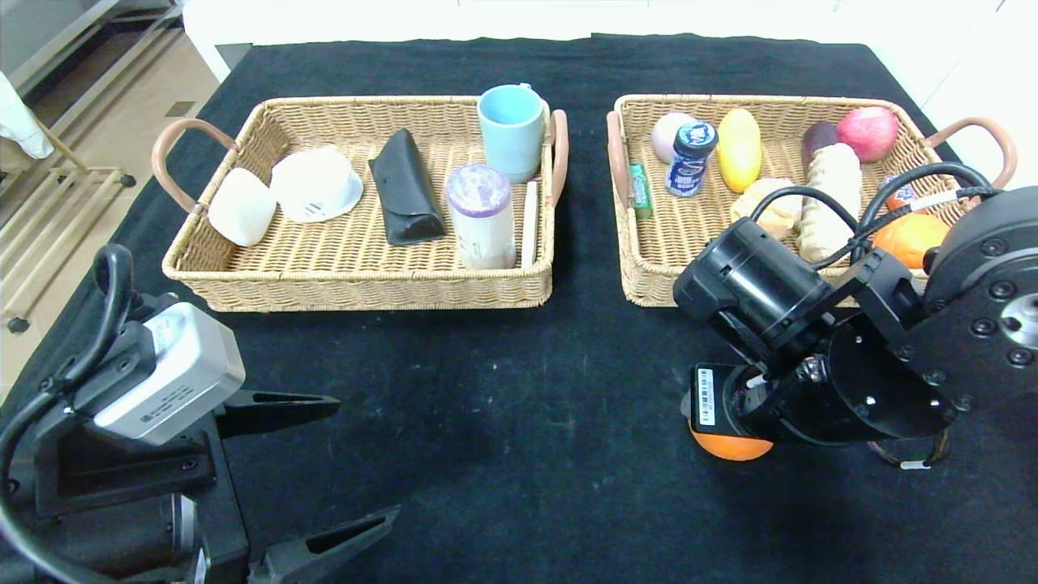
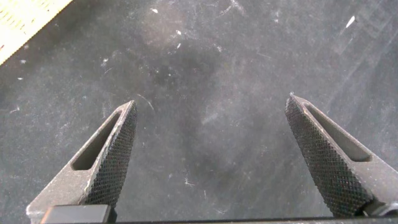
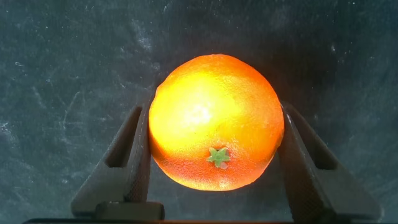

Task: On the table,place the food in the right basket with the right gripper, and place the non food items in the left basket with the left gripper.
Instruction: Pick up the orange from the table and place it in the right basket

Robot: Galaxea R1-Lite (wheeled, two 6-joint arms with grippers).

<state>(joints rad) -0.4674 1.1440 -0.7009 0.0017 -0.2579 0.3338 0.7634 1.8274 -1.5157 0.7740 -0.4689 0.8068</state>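
An orange [image 3: 214,121] with a small green stem star lies on the black tablecloth, in front of the right basket [image 1: 649,280]. My right gripper [image 3: 212,109] is down over it, with both fingers pressed against the fruit's sides. In the head view only the orange's [image 1: 730,447] lower edge shows under the right wrist. My left gripper [image 1: 365,456] hovers open over bare cloth at the near left, nothing between its fingers [image 2: 115,155]. The left basket [image 1: 365,290] stands at the back left.
The left basket holds a blue mug [image 1: 511,130], a black case [image 1: 404,188], a purple-lidded cup [image 1: 481,215] and white items. The right basket holds an apple [image 1: 868,133], a yellow fruit [image 1: 739,148], bread, a can [image 1: 690,158] and another orange [image 1: 910,238].
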